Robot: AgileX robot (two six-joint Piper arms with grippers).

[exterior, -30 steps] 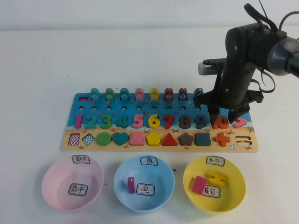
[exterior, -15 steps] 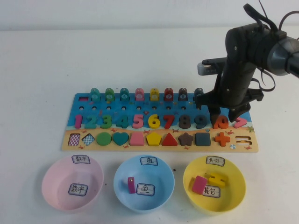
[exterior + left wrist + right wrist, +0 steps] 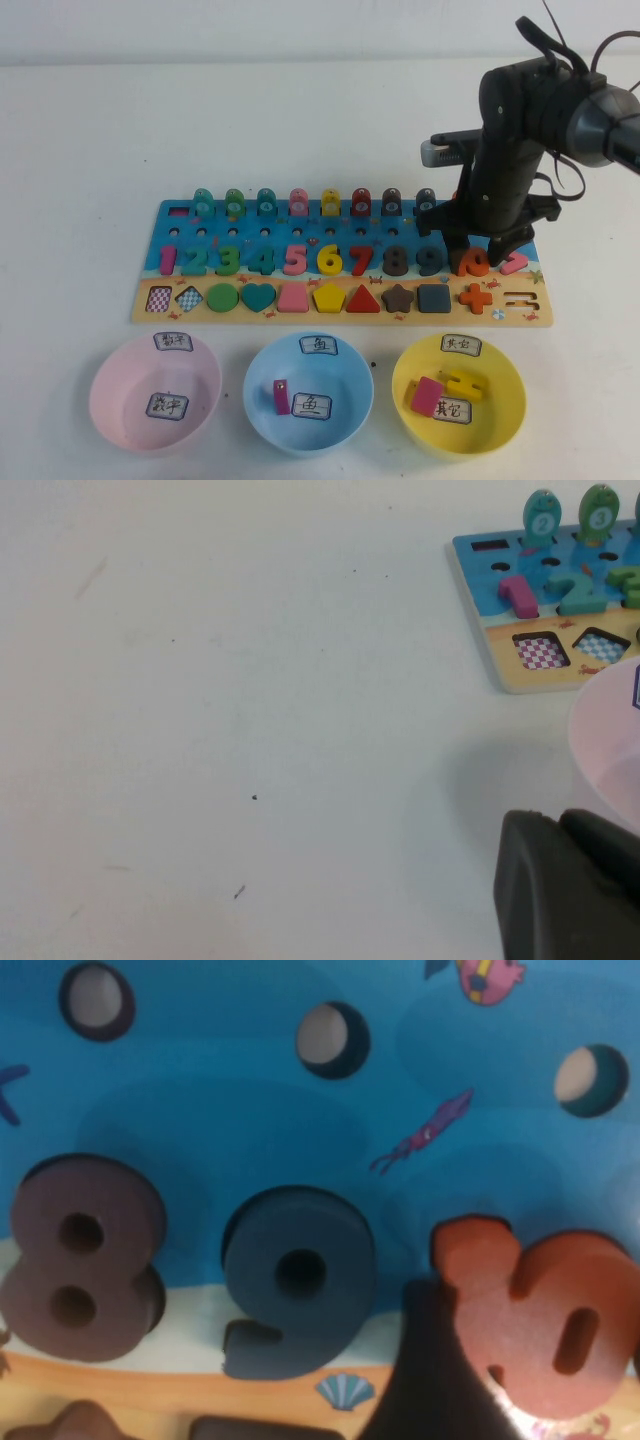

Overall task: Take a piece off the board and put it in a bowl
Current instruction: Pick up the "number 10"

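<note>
Straddling one piece [image 3: 473,262]: right gripper [image 3: 482,243]; left gripper [image 3: 565,885] parked.

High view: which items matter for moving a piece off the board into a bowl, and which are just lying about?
Job: orange 10, board, pink bowl, right gripper open astride the 10.
Lying about: blue bowl, yellow bowl, left gripper parked beside the pink bowl.

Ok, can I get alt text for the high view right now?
The right gripper, open, straddles the orange 10 at the right end of the board. Pink bowl, blue bowl and yellow bowl line the near edge; the left gripper is out of view.
</note>
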